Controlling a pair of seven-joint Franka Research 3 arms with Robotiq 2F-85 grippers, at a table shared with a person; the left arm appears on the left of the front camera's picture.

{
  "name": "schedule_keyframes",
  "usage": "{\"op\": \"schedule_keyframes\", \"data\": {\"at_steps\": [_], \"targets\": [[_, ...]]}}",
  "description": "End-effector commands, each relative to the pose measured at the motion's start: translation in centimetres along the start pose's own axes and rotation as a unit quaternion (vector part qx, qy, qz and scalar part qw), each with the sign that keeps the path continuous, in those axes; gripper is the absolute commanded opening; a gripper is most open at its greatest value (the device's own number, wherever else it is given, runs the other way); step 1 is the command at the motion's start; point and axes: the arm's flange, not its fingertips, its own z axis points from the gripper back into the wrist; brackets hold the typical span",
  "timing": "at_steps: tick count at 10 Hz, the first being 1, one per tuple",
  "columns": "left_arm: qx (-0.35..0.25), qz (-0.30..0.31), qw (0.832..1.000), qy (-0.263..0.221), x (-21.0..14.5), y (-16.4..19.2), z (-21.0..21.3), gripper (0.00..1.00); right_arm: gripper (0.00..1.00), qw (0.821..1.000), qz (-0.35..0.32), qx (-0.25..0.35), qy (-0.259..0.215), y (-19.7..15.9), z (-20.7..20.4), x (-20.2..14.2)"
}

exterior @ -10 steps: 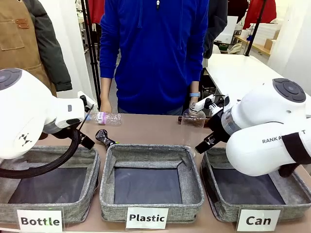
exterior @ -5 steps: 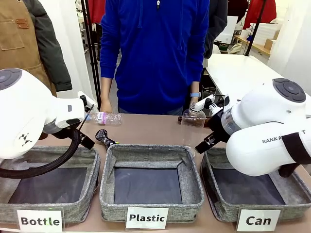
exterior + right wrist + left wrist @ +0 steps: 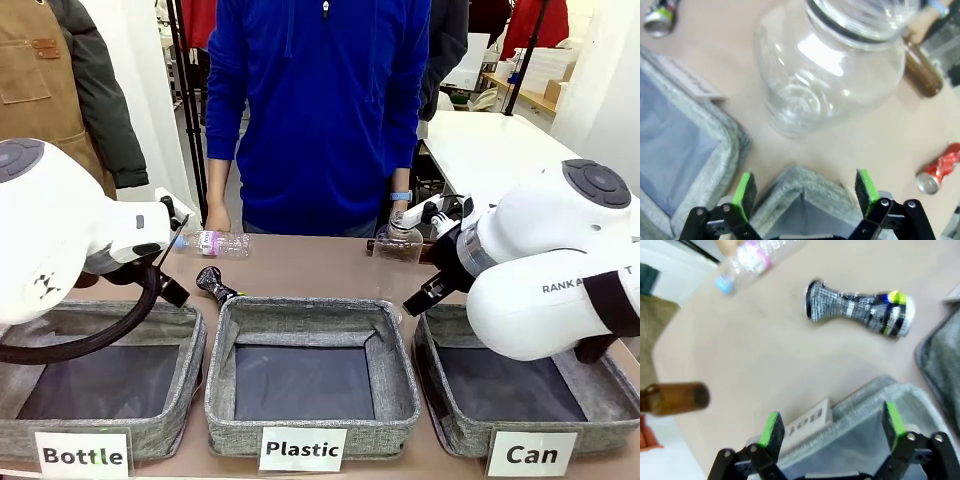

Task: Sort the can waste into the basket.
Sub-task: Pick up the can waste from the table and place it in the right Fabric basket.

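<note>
A dark crushed can (image 3: 860, 310) lies on the table beyond the Bottle bin; it is also in the front view (image 3: 213, 283), by the Plastic bin's far left corner. My left gripper (image 3: 832, 427) hangs open over the Bottle bin's far rim, short of that can, holding nothing. The red crushed can (image 3: 940, 167) lies on the table to the right in the right wrist view. My right gripper (image 3: 805, 192) is open and empty above the far corner of the Can basket (image 3: 445, 425), apart from the red can.
A clear plastic bottle (image 3: 215, 243) lies on the table's far side and a clear squat bottle stands behind the Plastic bin's far right corner, with brown glass bottles (image 3: 675, 399) (image 3: 921, 75) nearby. The Plastic bin (image 3: 225, 400) and Bottle bin (image 3: 185, 385) stand in a row. A person in blue stands at the far edge.
The left arm has shifted very slightly. The cans, bottles and right arm have stayed where they were.
</note>
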Motion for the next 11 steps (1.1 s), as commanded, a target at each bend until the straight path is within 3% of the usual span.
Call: {"op": "schedule_keyframes", "data": {"at_steps": [1,2,3,4,5,6,7,9,10,11], "targets": [[-0.036,0.048,0.998,0.019,-0.8,-1.2,6.5,1.0,1.0,0.998,-0.036,0.032,0.036,-1.8,6.1,-0.5],[-0.085,0.061,0.994,0.03,-1.6,-1.1,9.5,1.0,1.0,0.993,-0.063,0.063,0.071,-2.6,8.6,-0.9],[-0.147,0.079,0.986,0.021,-2.6,-0.7,11.7,1.0,1.0,0.988,-0.109,0.088,0.066,-3.4,10.5,-1.5],[-0.219,0.08,0.972,0.022,-4.1,1.2,13.2,1.0,1.0,0.979,-0.141,0.14,0.036,-5.2,12.7,-3.0],[-0.239,0.084,0.967,0.011,-5.9,3.7,14.3,1.0,1.0,0.963,-0.18,0.202,-0.01,-8.0,14.6,-4.7],[-0.327,0.028,0.945,-0.014,-8.3,7.1,15.6,1.0,1.0,0.933,-0.21,0.287,-0.052,-11.3,16.4,-7.0],[-0.36,0.079,0.928,-0.057,-10.7,11.0,16.8,1.0,1.0,0.898,-0.255,0.341,-0.106,-14.3,17.7,-9.9],[-0.448,0.182,0.859,-0.166,-16.4,18.3,17.0,1.0,1.0,0.829,-0.316,0.414,-0.205,-18.9,18.6,-16.4],[-0.476,0.264,0.806,-0.233,-19.6,20.8,15.7,1.0,1.0,0.807,-0.336,0.426,-0.233,-20.1,18.3,-18.8],[-0.496,0.306,0.767,-0.269,-22.2,21.7,14.3,1.0,1.0,0.784,-0.356,0.437,-0.259,-21.1,17.9,-21.4]]}}
